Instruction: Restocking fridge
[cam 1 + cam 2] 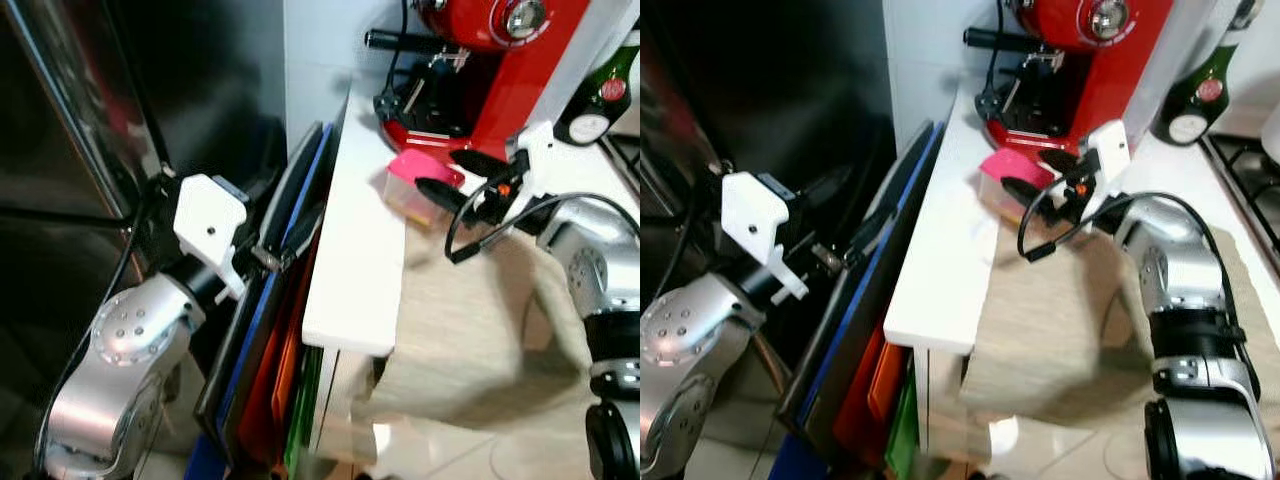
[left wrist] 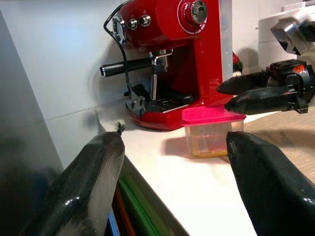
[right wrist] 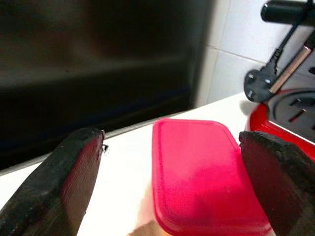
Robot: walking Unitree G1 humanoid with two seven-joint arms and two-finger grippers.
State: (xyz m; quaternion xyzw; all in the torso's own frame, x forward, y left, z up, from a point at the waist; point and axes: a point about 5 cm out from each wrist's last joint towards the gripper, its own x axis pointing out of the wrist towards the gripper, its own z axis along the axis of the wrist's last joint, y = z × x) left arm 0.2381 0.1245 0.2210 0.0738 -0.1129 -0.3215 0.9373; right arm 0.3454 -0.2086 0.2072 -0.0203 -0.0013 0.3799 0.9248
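White counter (image 1: pixel 350 260), smooth and glossy, is seen with its front edge in plain sight in the eye views; part of it is draped by a beige woven cloth (image 1: pixel 470 330). Dark fridge (image 1: pixel 70 150) on the robot's left is mostly shadow and reflection, but a bright metal door edge can be made out.

Container (image 1: pixel 425 185), small, clear plastic with a flat pink lid, rounded corners, is set on the counter just in front of the red coffee machine (image 1: pixel 480 70). Contents are hard to tell, something yellowish at the bottom at best. The machine's top is cropped. Green bottle (image 1: pixel 600 100) beside it is half cut off.

Right gripper (image 1: pixel 455 180) is held spread wide, fingers over the container and straddling the lid in the wrist view; contact cannot be confirmed. Left gripper (image 2: pixel 172 191) is also spread apart, nothing between the fingers, held off the counter's side, pointed at the container.

Flat boards (image 1: pixel 280 330), black, blue, orange and green, are wedged upright between fridge and counter; lower ends are hidden.
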